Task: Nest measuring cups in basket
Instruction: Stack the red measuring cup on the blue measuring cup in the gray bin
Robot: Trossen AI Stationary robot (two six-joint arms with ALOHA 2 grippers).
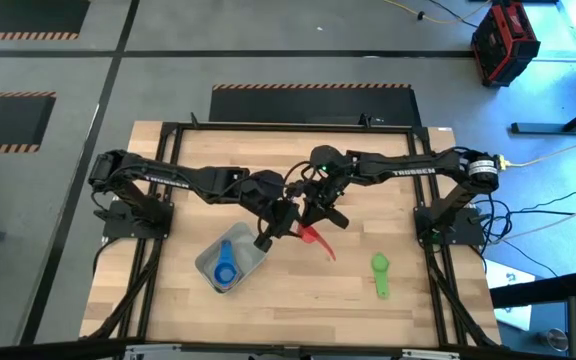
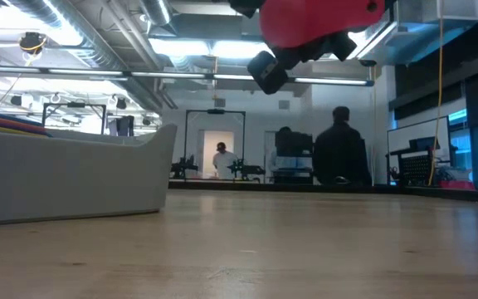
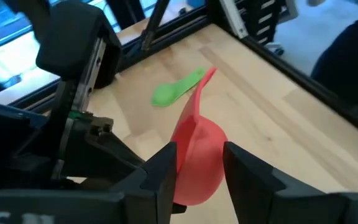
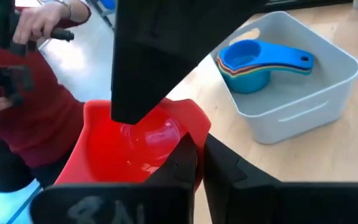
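The pink-red measuring cup (image 1: pixel 315 238) hangs in the air over the table's middle, between both grippers. My left gripper (image 1: pixel 286 230) reaches it from the left and my right gripper (image 1: pixel 314 214) from the far right; only the right one is shut on it. The pale grey-blue basket (image 1: pixel 251 262) stands on the table left of them. It holds a nested stack of cups with the blue cup (image 4: pixel 253 59) on top. The green cup (image 1: pixel 380 272) lies on the table by itself to the right. My left gripper (image 3: pixel 197 180) stands part open around the pink-red cup's bowl (image 3: pixel 199 155), one finger (image 4: pixel 148 68) inside the hollow and one on the rounded outside. The handle (image 3: pixel 199 93) points away from the fingers. The cup is lifted clear (image 2: pixel 314 21). My right gripper (image 4: pixel 202 165) pinches the bowl's rim wall (image 4: pixel 194 127) between its two fingers, on the side toward the basket. The fingers come slanting down from the far right side. The cup's open side faces this wrist.
The basket's wall (image 2: pixel 73 178) stands a short way left of the held cup. Bare wooden table lies between the basket and the green cup (image 3: pixel 176 90). A person in red (image 4: pixel 30 118) stands beyond the table's edge. Other people show far back in the room.
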